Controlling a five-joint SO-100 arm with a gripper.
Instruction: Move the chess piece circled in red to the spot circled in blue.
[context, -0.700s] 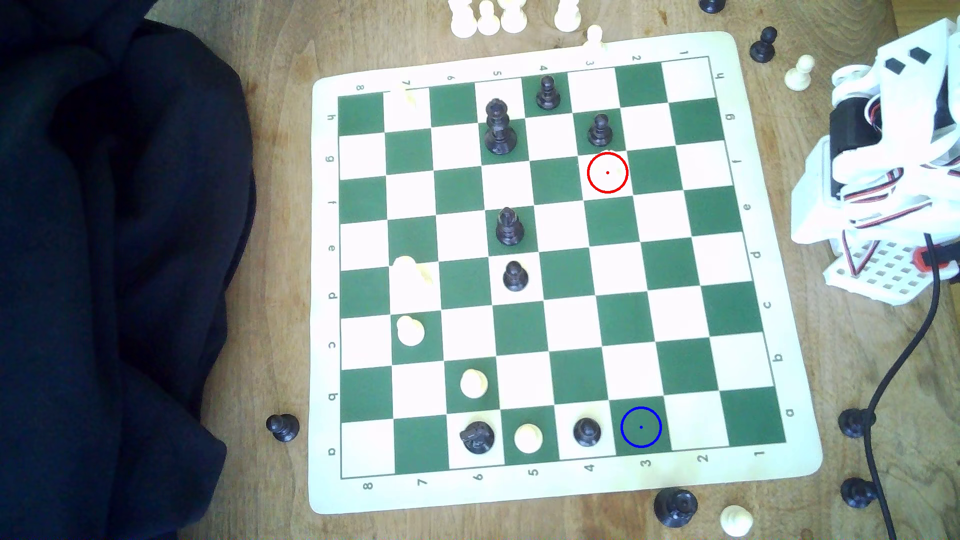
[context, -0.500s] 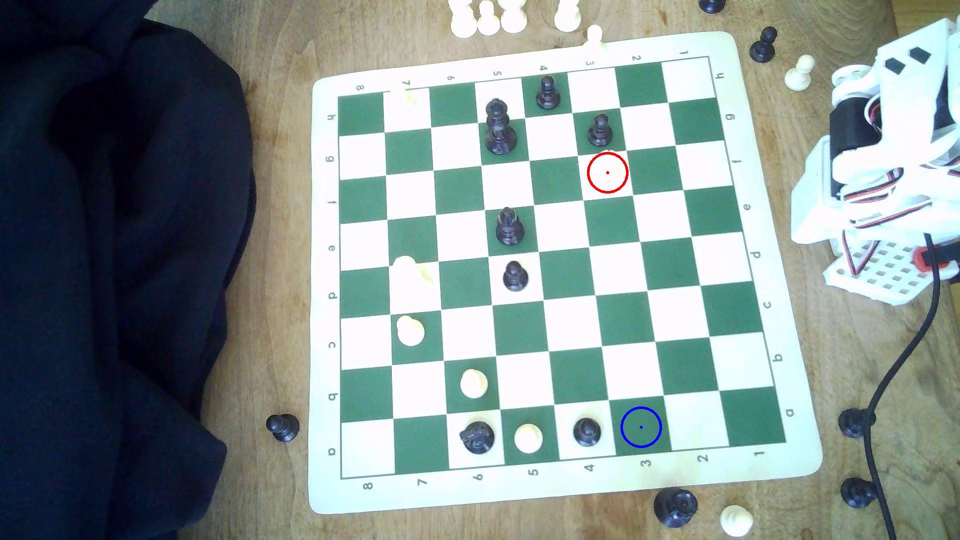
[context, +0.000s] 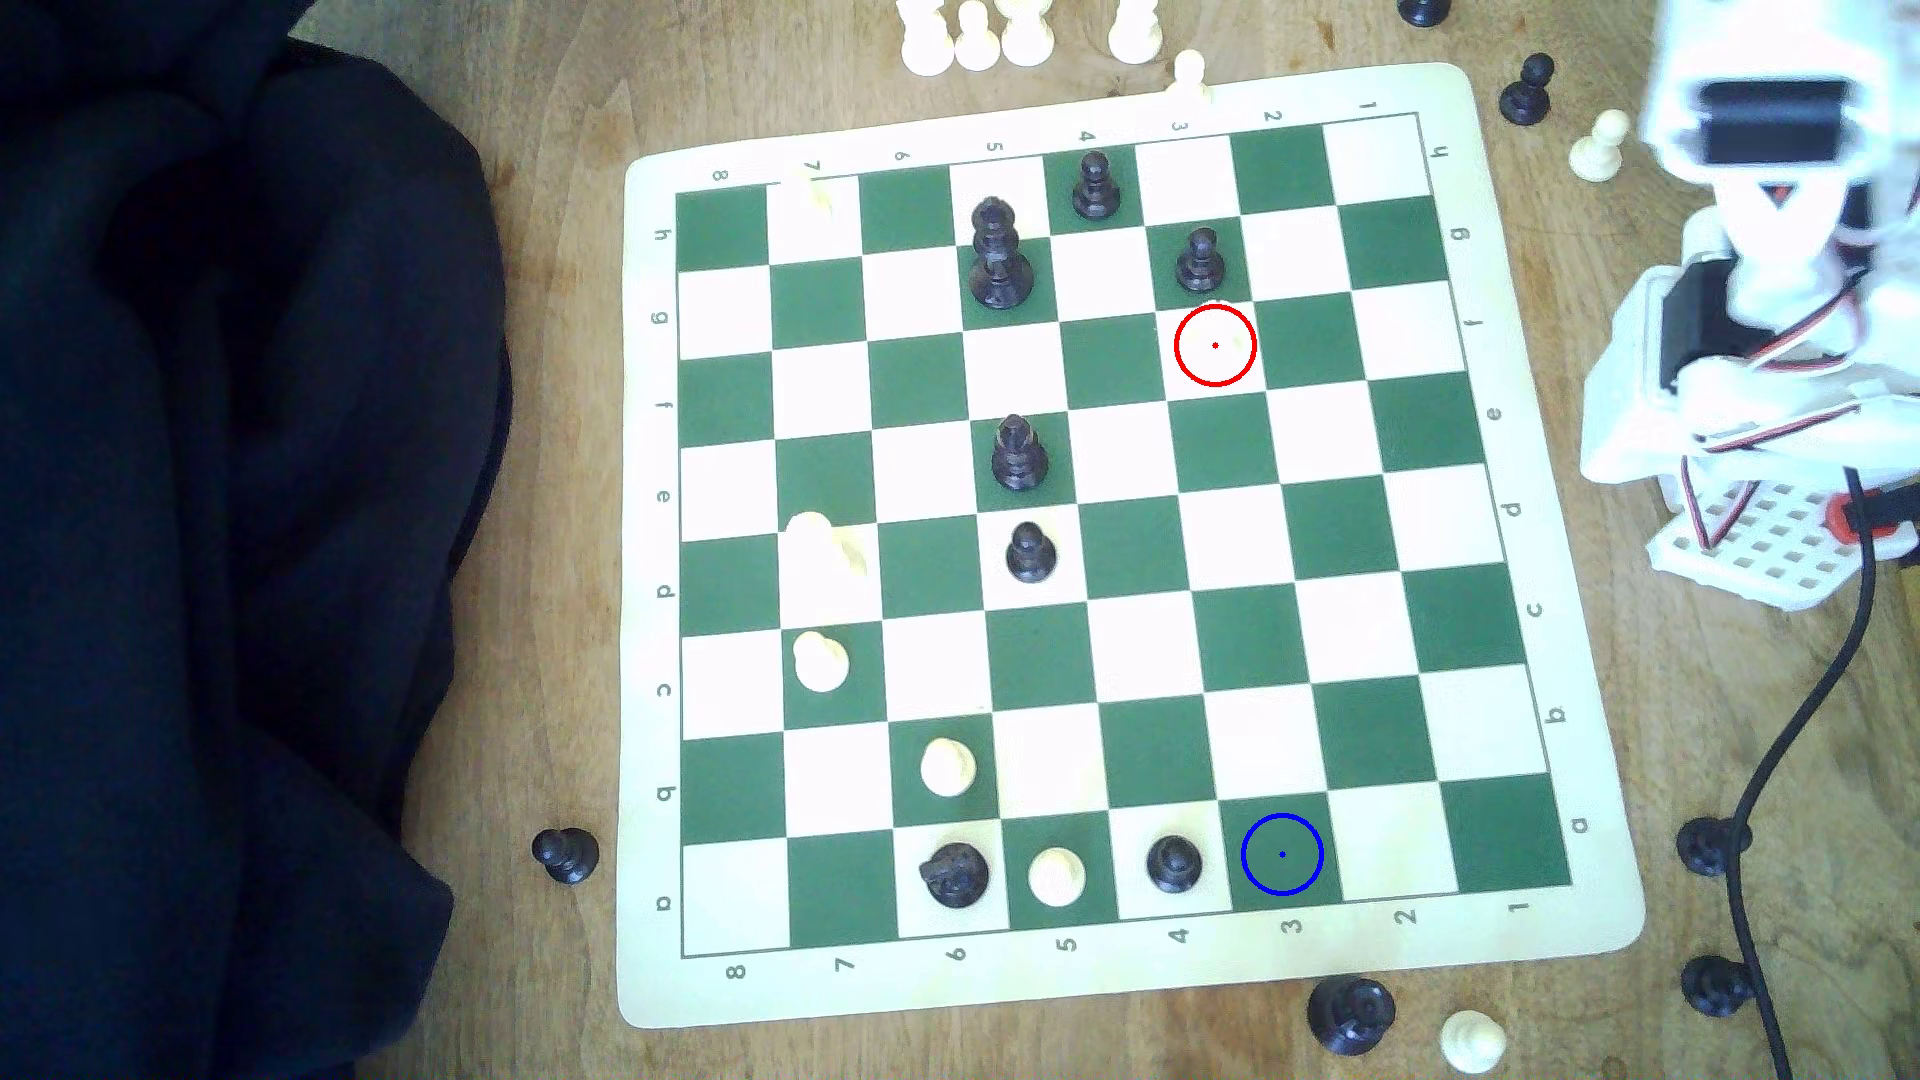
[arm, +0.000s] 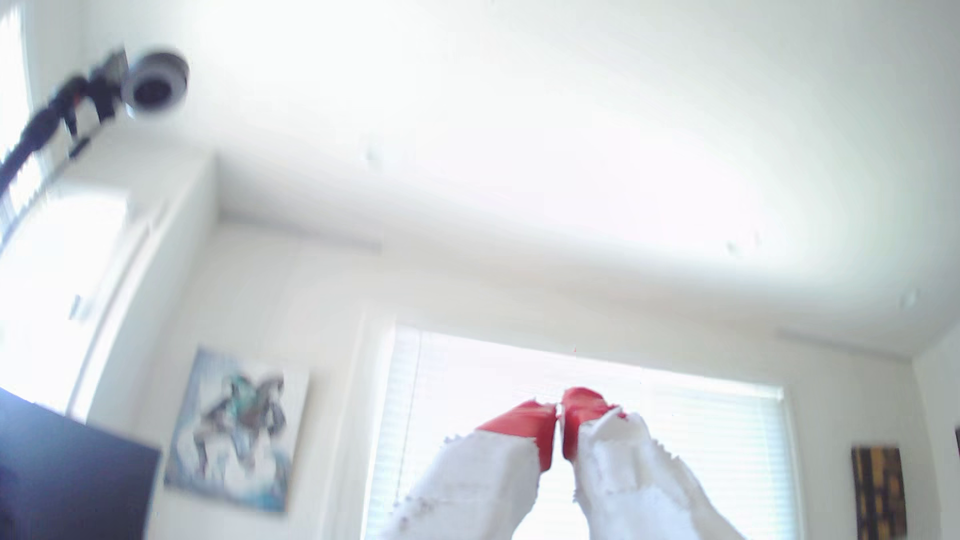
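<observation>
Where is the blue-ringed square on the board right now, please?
In the exterior view, the blue-ringed square is in the board's bottom row, right of centre, next to a black pawn on its left.

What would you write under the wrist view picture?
Red-tipped gripper, shut and empty, pointing up at a bright window and white ceiling.

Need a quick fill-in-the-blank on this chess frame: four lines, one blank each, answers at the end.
1. The spot ringed in blue is a dark ___ square.
2. Beside the spot, on the exterior view's left, stands a ___ pawn.
3. The red-ringed chess piece sits on a ___ square.
4. In the wrist view, the red-tipped gripper holds ___.

Missing words: green; black; white; nothing.
</observation>
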